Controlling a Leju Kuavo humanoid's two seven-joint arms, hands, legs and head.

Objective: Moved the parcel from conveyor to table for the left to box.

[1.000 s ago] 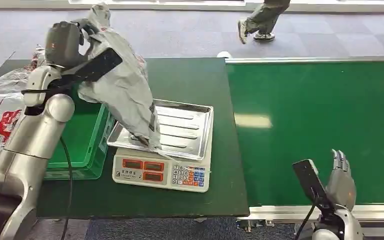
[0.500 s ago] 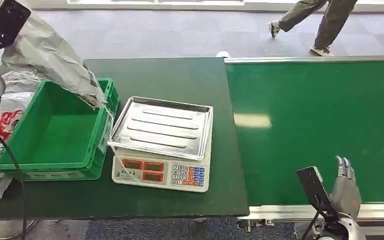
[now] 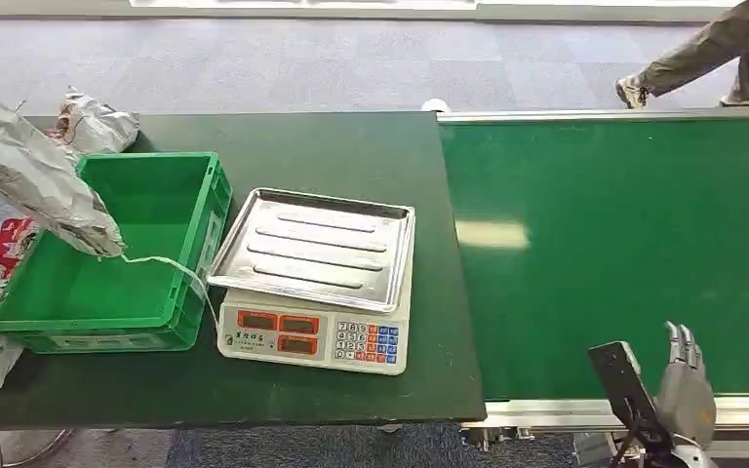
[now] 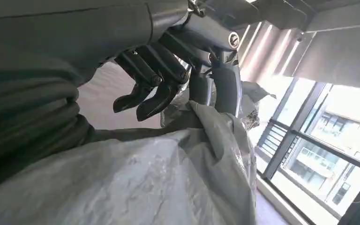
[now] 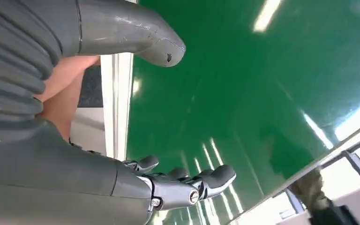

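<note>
- The parcel, a grey plastic mailer bag, hung from the far left over the left rim of the green crate; its crumpled lower end drooped just above the crate floor.
- In the left wrist view the left hand had its fingers curled around a bunched fold of the bag, gripping it.
- It looked light, soft and limp, with slick film likely to slip; a gathered fold near the top seemed the surest hold.
- A thin white strip trailed from the bag over the crate's rim and could snag.
- The right hand stood idle at the conveyor edge, fingers straight and apart, holding nothing.
- A scale with a steel tray sat on the table just beside the crate; other bags lay behind it.
</note>
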